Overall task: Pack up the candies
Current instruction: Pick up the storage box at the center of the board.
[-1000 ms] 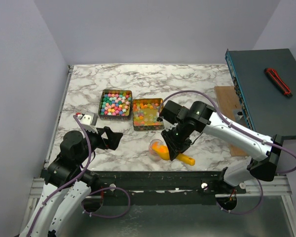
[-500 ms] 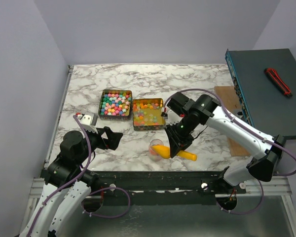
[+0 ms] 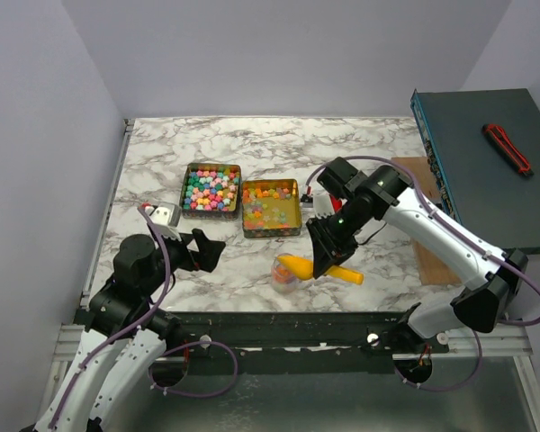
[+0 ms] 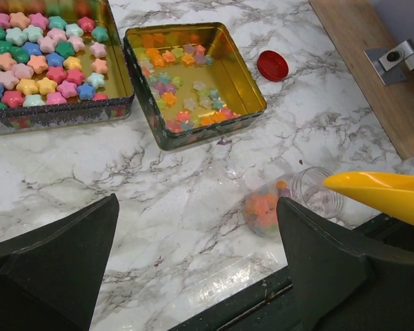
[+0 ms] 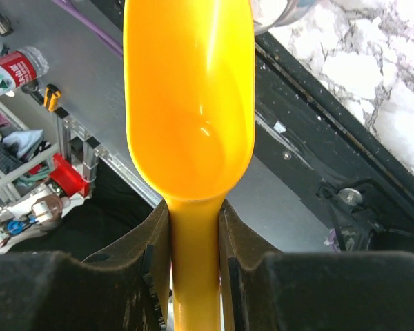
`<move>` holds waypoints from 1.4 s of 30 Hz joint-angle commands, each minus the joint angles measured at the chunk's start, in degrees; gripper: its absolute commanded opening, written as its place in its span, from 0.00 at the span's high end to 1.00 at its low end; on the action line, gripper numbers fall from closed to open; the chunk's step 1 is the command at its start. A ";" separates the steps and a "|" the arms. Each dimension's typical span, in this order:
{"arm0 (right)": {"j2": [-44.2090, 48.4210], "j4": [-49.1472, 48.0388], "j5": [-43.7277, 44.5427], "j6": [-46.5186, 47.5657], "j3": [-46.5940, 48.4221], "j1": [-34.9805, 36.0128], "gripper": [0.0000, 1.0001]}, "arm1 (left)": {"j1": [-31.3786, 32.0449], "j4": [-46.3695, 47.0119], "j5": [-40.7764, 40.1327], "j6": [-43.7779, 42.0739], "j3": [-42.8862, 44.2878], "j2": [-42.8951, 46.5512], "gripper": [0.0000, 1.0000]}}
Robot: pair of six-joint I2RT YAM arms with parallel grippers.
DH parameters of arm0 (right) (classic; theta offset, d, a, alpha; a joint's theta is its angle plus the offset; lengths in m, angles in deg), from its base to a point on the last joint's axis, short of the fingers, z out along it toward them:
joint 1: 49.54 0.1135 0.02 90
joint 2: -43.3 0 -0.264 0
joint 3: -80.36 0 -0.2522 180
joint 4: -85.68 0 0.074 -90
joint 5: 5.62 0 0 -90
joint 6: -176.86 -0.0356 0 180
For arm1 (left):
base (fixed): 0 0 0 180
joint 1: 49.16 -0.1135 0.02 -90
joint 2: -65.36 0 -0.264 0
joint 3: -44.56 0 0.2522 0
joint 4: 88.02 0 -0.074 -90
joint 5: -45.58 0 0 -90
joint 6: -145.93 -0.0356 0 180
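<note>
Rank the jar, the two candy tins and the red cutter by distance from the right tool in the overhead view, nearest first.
1. Jar, just left of the right tool.
2. Jelly tin, behind it to the left.
3. Pastel tin, farther left.
4. Red cutter, far off to the right.

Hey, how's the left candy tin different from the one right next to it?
The left tin is packed full with opaque pastel candies; the right tin holds a sparse scatter of glossy jellies, its gold floor showing. Both are open metal tins, side by side.
</note>
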 commanded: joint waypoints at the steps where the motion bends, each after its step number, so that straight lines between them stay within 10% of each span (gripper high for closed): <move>1: 2.71 -5.70 2.16 2.18 0.01 -0.18 0.99 | -0.39 0.08 -0.28 -0.19 -0.33 -1.57 0.01; 23: 17.19 -49.13 24.61 0.54 -22.94 -0.19 0.99 | -0.58 -3.57 -7.89 1.70 7.05 -15.28 0.01; 42: 22.78 -47.06 27.43 5.19 -27.17 -0.17 1.00 | -11.89 -1.84 -10.05 -4.13 20.01 -40.78 0.07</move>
